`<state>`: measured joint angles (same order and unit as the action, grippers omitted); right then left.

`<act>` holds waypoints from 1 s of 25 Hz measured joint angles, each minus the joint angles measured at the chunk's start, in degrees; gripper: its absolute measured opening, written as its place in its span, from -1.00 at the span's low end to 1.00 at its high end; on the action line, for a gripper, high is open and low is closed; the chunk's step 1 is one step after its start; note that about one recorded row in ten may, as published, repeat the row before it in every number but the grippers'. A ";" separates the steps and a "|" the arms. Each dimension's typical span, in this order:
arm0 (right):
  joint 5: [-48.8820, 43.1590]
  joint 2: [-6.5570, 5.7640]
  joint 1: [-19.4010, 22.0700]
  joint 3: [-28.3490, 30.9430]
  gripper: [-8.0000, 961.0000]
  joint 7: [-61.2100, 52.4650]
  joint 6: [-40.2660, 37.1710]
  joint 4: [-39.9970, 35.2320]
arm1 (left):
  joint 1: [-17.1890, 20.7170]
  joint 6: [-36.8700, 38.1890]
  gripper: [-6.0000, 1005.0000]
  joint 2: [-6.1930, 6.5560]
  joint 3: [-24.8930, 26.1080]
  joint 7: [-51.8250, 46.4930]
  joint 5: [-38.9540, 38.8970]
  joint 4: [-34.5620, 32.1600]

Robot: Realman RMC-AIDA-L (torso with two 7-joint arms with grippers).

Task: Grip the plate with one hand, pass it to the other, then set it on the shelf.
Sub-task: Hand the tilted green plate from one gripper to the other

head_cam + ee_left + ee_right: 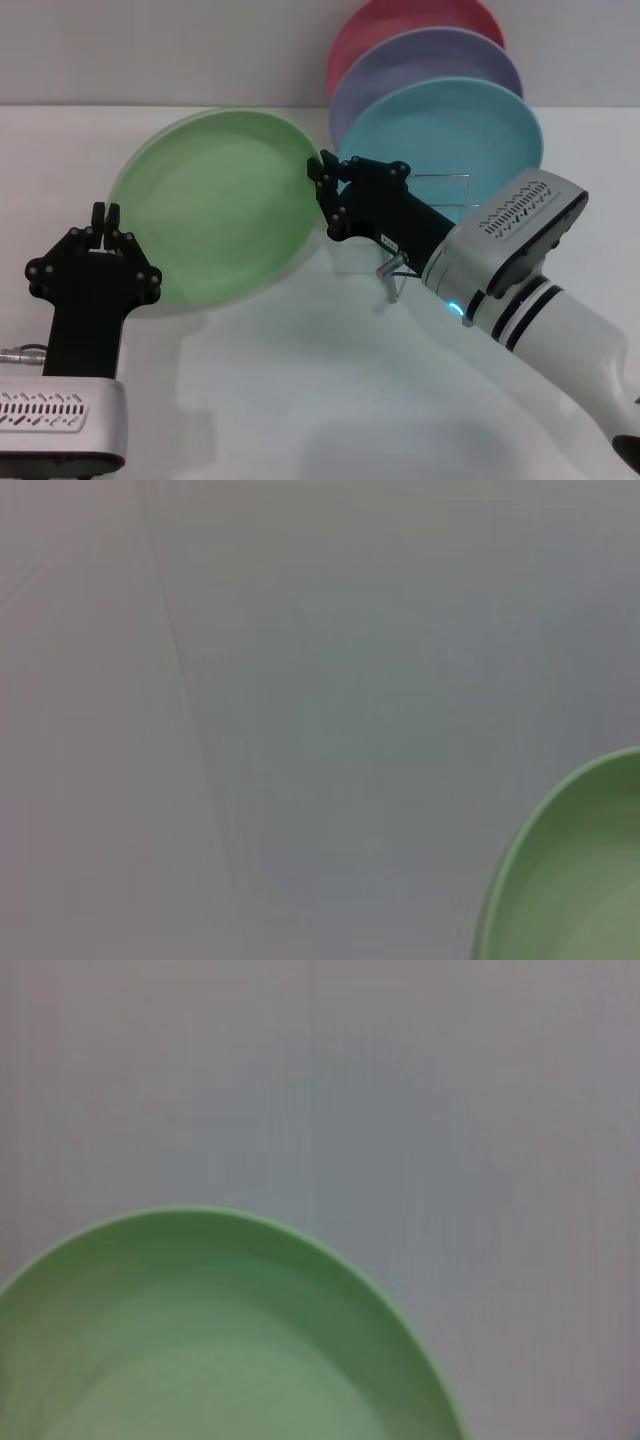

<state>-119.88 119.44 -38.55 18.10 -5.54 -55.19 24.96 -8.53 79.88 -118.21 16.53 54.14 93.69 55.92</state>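
The pale green plate (225, 205) is held up off the table, tilted, its face toward me. My right gripper (325, 180) is shut on its right rim; the right wrist view shows the plate (210, 1340) close below the camera. My left gripper (105, 212) is at the plate's lower left rim, fingertips close together; I cannot tell whether it touches the rim. The left wrist view shows only a piece of the plate's rim (570, 870) at one corner. The silver wire shelf (442, 182) stands behind my right arm, partly hidden.
A light blue plate (450, 125), a lavender plate (430, 62) and a pink plate (400, 22) stand upright in the shelf at the back right. A wire foot of the shelf (393, 275) pokes out under my right arm. The white table (300, 390) spreads in front.
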 joint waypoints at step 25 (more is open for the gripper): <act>0.00 0.09 -0.41 0.00 -0.92 1.29 0.73 0.02 | 0.00 -0.18 -0.92 0.00 -0.01 -0.09 0.00 -0.16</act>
<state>-119.88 119.53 -38.96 18.10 -4.25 -54.46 24.98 -8.52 79.70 -118.21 16.52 54.05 93.69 55.77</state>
